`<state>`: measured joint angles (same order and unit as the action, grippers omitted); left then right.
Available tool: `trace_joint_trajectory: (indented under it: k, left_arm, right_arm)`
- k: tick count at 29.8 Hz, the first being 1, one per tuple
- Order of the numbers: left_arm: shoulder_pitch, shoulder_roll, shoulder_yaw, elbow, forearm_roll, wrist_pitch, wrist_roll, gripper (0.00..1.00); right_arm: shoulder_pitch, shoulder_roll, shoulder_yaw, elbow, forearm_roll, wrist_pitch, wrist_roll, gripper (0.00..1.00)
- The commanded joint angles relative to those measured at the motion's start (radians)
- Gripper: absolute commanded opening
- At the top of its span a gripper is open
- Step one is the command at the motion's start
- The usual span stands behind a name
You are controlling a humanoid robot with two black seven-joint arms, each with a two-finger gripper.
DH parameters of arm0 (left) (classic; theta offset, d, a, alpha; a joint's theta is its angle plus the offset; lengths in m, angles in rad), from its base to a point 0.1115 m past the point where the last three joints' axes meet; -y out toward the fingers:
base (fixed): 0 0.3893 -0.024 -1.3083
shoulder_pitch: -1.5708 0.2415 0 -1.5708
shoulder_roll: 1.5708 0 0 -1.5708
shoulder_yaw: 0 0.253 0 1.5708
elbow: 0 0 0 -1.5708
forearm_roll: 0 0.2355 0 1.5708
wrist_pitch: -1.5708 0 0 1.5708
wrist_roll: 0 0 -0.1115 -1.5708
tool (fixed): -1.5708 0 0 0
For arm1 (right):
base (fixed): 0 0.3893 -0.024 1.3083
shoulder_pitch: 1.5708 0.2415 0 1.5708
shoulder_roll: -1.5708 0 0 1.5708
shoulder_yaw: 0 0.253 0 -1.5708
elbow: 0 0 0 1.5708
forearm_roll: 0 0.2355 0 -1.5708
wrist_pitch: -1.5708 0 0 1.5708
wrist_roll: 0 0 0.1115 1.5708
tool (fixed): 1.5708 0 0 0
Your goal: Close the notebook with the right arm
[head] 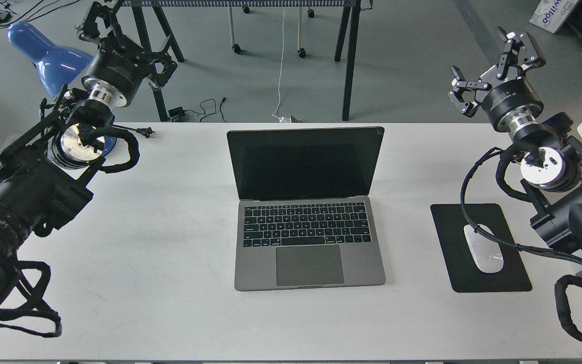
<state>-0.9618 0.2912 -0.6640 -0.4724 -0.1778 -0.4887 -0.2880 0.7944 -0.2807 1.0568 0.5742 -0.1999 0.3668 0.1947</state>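
Note:
The notebook (306,253) lies open in the middle of the white table (170,227), with its black screen (305,163) upright and facing me and its keyboard and trackpad exposed. My right gripper (484,61) is open and holds nothing. It hovers past the table's far right corner, well to the right of the screen and apart from it. My left gripper (130,43) is also open and empty, raised beyond the far left edge of the table.
A black mouse pad (452,227) with a white mouse (484,248) lies right of the notebook, under my right arm's braided cable. A blue lamp (43,50) stands behind my left arm. Black trestle legs (350,60) and loose cables are on the floor behind the table.

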Motion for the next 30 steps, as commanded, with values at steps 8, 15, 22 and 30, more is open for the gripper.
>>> trace_joint_trajectory:
  k: [8, 15, 22, 30]
  left_arm:
    - [0.000, -0.001, 0.014, 0.003, 0.008, 0.000, -0.003, 1.00]
    - [0.000, -0.001, 0.014, 0.001, 0.008, 0.000, -0.002, 1.00]
    - [0.000, 0.000, 0.014, 0.003, 0.008, 0.000, -0.003, 1.00]
    - [0.000, 0.000, 0.014, 0.003, 0.008, 0.000, -0.003, 1.00]
  right_arm:
    - [-0.009, -0.002, -0.018, 0.019, 0.000, 0.006, -0.001, 1.00]
    - [0.005, 0.003, -0.067, 0.019, -0.001, 0.006, 0.002, 1.00]
    - [0.063, 0.077, -0.158, 0.001, -0.007, -0.002, 0.006, 1.00]
    - [0.086, 0.172, -0.195, -0.042, -0.016, -0.026, 0.005, 1.00]
